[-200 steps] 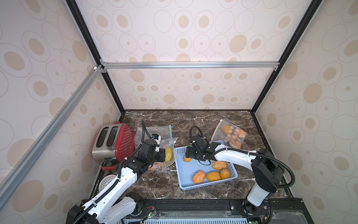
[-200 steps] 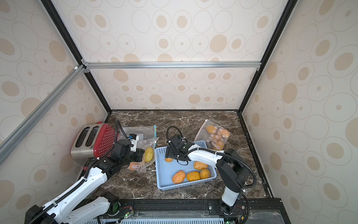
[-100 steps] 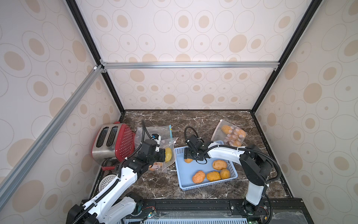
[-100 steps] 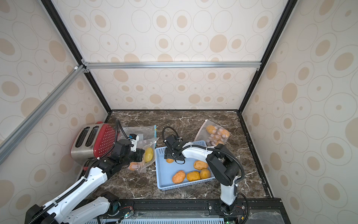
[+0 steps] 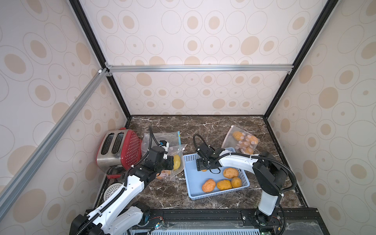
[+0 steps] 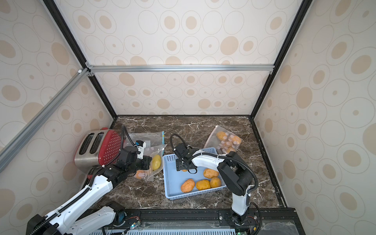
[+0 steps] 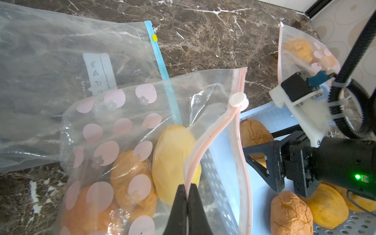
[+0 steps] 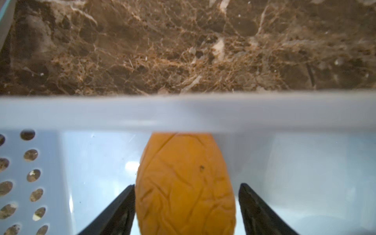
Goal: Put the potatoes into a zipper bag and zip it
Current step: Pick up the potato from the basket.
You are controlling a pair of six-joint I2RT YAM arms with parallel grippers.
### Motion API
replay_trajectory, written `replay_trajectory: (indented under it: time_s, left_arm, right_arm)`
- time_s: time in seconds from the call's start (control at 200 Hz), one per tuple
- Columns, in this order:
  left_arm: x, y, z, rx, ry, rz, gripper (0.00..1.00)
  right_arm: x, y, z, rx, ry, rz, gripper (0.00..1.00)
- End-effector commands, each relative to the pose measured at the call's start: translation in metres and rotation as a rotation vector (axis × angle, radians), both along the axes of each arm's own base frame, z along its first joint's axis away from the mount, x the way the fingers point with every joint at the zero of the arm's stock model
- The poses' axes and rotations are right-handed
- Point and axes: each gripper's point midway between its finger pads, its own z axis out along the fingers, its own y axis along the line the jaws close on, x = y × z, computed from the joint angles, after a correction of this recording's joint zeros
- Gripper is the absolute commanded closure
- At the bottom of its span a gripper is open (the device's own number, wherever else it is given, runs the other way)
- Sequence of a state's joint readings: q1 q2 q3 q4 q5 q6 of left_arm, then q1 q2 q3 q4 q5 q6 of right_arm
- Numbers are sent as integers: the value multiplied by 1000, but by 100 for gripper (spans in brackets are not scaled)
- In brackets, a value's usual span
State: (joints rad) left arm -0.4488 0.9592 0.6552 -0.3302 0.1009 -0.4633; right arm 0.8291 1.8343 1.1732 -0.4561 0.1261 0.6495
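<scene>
**Right arm is lining up the next potato**

The right gripper [image 8: 186, 185] is straddling a wrinkled orange potato [image 8: 184, 162] against the wall of the blue basket [image 5: 193, 183], jaws spread wide and not yet clamping. The left gripper [image 7: 188, 188] is pinching the rim of the pink-spotted zipper bag [image 7: 114, 130], holding its mouth open beside the basket. The next move likely calls for closing, lifting and carrying across. Since a second ago, the right gripper has lowered toward the potato; the left arm is staying put.
</scene>
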Motion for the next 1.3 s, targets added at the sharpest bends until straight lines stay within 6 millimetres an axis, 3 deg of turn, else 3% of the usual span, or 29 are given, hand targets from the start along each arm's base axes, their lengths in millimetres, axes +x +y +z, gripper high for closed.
replay_trajectory:
  time_s: [0.0, 0.13, 0.55, 0.68, 0.915, 1.131, 1.296]
  left_arm:
    - [2, 5, 0, 17, -1, 17, 100]
    - [2, 5, 1, 16, -1, 17, 100]
    - [2, 5, 0, 17, 0, 18, 100]
    - [2, 5, -1, 18, 2, 19, 100]
    - [2, 5, -2, 19, 6, 18, 100]
    - [2, 4, -2, 18, 9, 12, 100]
    - [2, 4, -1, 14, 3, 14, 100]
  right_arm:
    - [4, 6, 6, 6, -2, 29, 19]
    - [10, 11, 7, -5, -9, 41, 22]
    - [12, 7, 1, -36, -10, 51, 45]
    - [10, 7, 7, -23, -14, 58, 53]
    - [2, 7, 43, 77, -77, 86, 55]
    - [-5, 10, 92, 219, -204, 136, 56]
    - [-11, 35, 144, 395, -315, 226, 58]
